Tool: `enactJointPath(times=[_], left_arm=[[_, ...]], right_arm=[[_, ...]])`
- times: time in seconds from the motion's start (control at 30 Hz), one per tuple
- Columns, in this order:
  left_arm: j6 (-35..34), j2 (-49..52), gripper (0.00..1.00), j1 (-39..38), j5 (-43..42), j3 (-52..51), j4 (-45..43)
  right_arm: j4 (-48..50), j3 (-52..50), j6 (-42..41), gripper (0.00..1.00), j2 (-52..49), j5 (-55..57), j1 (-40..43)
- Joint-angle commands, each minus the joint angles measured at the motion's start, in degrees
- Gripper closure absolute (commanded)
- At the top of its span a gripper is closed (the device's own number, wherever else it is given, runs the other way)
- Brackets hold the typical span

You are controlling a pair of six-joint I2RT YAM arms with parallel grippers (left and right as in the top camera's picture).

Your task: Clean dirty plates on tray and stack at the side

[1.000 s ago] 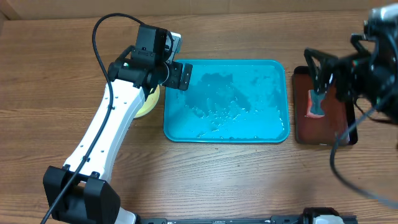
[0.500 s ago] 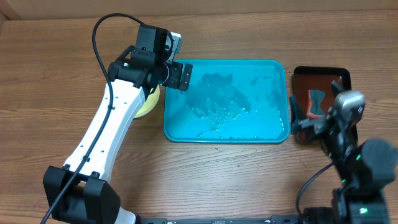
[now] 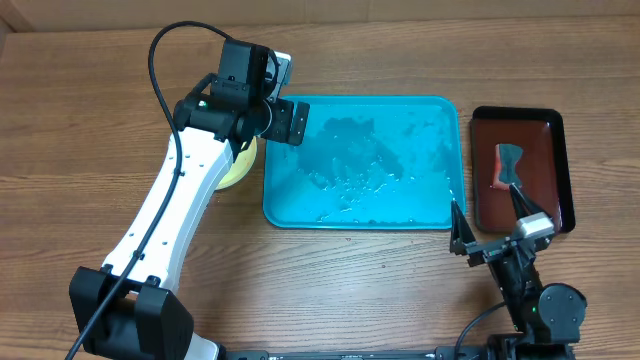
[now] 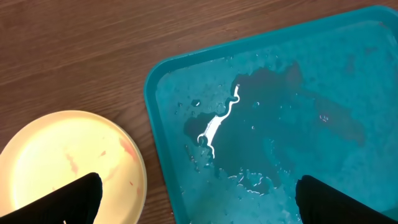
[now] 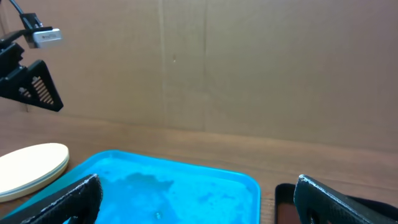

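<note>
Two arms at a brown wood-grain desk (image 3: 400, 300) with a matte surface. The left arm (image 3: 175, 215) has a white shell, black joints and a black cable, and reaches from 7 o'clock of the desk up toward 11 o'clock.

The turquoise tray (image 3: 420, 190) is rectangular glossy plastic with rounded corners and a raised rim, and sits mid-desk. Its floor is wet, with a water (image 4: 217, 124) film, beads and a shiny streak, and it carries nothing else.

The dark red tray (image 3: 545, 150) is smaller with a black rim, at 3 o'clock of the turquoise tray, close but apart. On it lies a small item (image 3: 508, 165), orange-red and grey-blue and pinched at the waist like a bow tie. I cannot tell what it is made of.

The plates (image 4: 68, 165) are round, shallow, pale yellow smooth plastic, with faint red smears on the top one. They are stacked on the desk at 9 o'clock of the turquoise tray, just beside its rim, and the left arm partly covers them in the overhead view. The number in the stack cannot be told.

The left end effector (image 4: 199, 199) is spread wide and empty, above the tray's left edge with the plates at its 9 o'clock. The right end effector (image 3: 490, 222) has its dark fingers splayed wide and grips nothing. It sits at 5 o'clock of the turquoise tray and faces a plain cardboard wall (image 5: 249, 62).
</note>
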State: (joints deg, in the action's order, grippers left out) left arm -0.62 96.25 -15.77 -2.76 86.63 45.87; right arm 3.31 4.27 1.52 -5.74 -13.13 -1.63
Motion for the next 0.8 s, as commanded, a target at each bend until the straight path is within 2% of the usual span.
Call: enactJointPath(times=[0.0,0.3,0.4,0.77], left_arm=[[0.66,-0.66,0.01,-0.33,0.39,0.85,0.00],[0.68,-0.66,0.00,-0.33,0.39,0.85,0.00],[0.68,-0.66,0.00,-0.35,0.39,0.85,0.00],[0.66,-0.66,0.00,-0.35,0.39,0.85,-0.02]], right_arm=[[0.98,-2.51,-0.48,0.00,2.62,2.29,-0.44],[-2.29,-3.80,-0.46,0.00,5.62,7.76,-0.61],[-8.28,-3.80,-0.66,0.00,5.62,7.26,-0.63],[-7.56,-3.80,-2.86,0.00,5.57,7.10,-1.05]])
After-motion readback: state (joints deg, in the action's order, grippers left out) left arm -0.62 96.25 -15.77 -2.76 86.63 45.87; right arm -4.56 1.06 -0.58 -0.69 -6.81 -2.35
